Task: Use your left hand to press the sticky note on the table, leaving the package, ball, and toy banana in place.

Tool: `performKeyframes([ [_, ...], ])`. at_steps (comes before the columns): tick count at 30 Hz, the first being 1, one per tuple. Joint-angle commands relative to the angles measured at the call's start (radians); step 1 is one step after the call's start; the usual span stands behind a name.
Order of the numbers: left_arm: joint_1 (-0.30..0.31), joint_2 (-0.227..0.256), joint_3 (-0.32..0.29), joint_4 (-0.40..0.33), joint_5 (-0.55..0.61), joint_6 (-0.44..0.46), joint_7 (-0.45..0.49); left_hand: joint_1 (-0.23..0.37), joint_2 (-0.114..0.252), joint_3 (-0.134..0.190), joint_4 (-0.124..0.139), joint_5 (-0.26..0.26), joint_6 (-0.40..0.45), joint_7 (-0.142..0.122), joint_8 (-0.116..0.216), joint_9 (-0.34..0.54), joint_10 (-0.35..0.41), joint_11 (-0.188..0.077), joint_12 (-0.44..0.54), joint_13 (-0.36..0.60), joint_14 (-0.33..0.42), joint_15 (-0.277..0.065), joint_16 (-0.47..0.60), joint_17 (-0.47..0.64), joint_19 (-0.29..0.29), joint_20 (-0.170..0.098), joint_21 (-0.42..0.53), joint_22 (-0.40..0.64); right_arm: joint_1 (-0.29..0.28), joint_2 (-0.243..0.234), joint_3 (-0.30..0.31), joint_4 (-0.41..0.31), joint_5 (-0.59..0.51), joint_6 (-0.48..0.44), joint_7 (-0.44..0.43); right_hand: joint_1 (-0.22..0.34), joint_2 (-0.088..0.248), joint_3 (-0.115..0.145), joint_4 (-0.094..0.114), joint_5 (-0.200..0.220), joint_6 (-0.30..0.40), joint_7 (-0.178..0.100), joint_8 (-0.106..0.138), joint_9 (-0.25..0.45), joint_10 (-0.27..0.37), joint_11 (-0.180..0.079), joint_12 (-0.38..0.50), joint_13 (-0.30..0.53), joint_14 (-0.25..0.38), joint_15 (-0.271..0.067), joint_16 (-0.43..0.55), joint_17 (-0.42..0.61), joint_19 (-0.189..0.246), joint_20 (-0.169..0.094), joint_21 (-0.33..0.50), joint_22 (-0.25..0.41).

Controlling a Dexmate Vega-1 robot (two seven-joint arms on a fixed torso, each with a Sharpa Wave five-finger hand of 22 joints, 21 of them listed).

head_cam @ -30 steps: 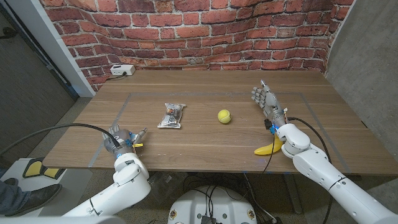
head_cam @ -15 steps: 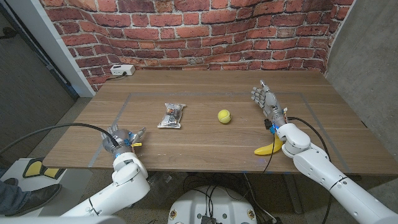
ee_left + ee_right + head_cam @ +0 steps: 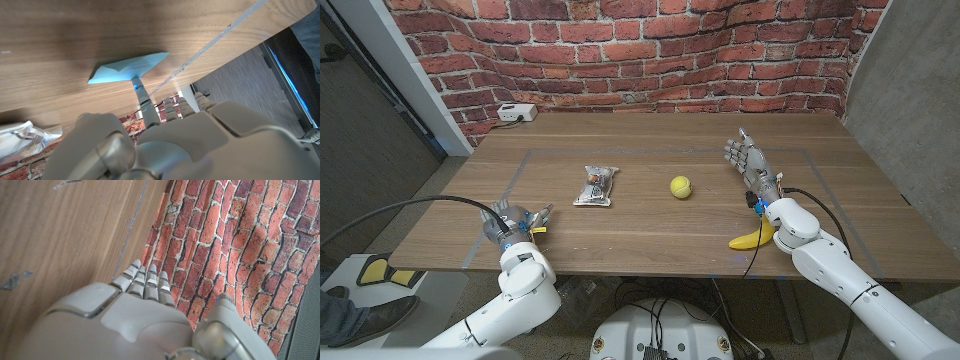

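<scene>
1. I can read no words, numbers or brand names anywhere in these views.
2. The package (image 3: 596,186), lying on the table (image 3: 650,235) toward its left half, has dark printing on its wrapper, but from my head camera it is too small and blurred to make out.
3. The blue sticky note (image 3: 129,68) near the table's front left edge shows a blank face in my left wrist camera; I see no writing on it.
4. The ball (image 3: 680,187) near the middle of the table and the toy banana (image 3: 752,238) by the front right edge show no legible marks.
</scene>
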Motion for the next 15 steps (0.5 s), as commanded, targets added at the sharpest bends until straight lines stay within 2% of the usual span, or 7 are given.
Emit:
performKeyframes([
  [1, -0.014, -0.001, 0.022, -0.006, 0.029, 0.000, -0.011, 0.007, 0.004, -0.004, -0.005, 0.006, 0.011, -0.001, -0.002, 0.002, 0.003, -0.007, 0.005, 0.004, 0.004, -0.009, 0.001, 0.002, 0.004, -0.004, 0.007, 0.002, 0.005, 0.001, 0.001, 0.010, -0.002, 0.002, 0.000, 0.002, 0.006, -0.002, -0.004, 0.005, 0.003, -0.009, -0.003, 0.005, 0.006, -0.002, -0.002, 0.001, 0.000, -0.002, -0.002, 0.000, 0.003, 0.003, 0.001, 0.005],
  [3, -0.014, 0.000, 0.034, -0.013, 0.045, 0.000, -0.006, 0.007, 0.004, -0.004, -0.005, 0.006, 0.010, -0.001, -0.003, 0.002, 0.003, -0.008, 0.005, 0.004, 0.004, -0.009, 0.001, 0.002, 0.004, -0.003, 0.007, 0.002, 0.005, 0.002, 0.001, 0.013, -0.002, 0.002, -0.001, 0.002, 0.006, -0.002, -0.004, 0.005, 0.004, -0.008, -0.003, 0.005, 0.005, -0.002, -0.002, 0.001, 0.000, -0.002, -0.002, 0.000, 0.003, 0.003, 0.001, 0.005],
  [11, 0.005, -0.048, 0.039, -0.018, 0.288, 0.000, -0.164, 0.010, 0.006, -0.005, -0.005, 0.006, 0.007, -0.002, -0.006, 0.002, 0.005, -0.008, 0.005, 0.004, 0.006, -0.011, 0.000, 0.002, 0.007, -0.003, 0.008, 0.002, 0.008, 0.009, 0.002, 0.036, 0.007, 0.018, 0.013, 0.002, 0.007, -0.002, -0.004, 0.005, 0.004, -0.008, -0.003, 0.005, 0.006, -0.003, -0.002, 0.001, 0.000, -0.002, -0.002, 0.000, 0.003, 0.002, 0.001, 0.005],
  [15, -0.001, -0.055, 0.054, -0.014, 0.324, 0.000, -0.190, 0.010, 0.006, -0.005, -0.005, 0.006, 0.003, -0.004, -0.008, 0.002, 0.006, -0.009, 0.005, 0.004, 0.005, -0.010, -0.001, 0.002, 0.007, -0.002, 0.008, 0.002, 0.010, 0.010, 0.002, 0.041, 0.009, 0.023, 0.016, 0.002, 0.007, -0.002, -0.004, 0.005, 0.004, -0.008, -0.003, 0.005, 0.007, -0.002, -0.002, 0.001, 0.000, -0.002, -0.002, 0.000, 0.003, 0.002, 0.001, 0.005],
])
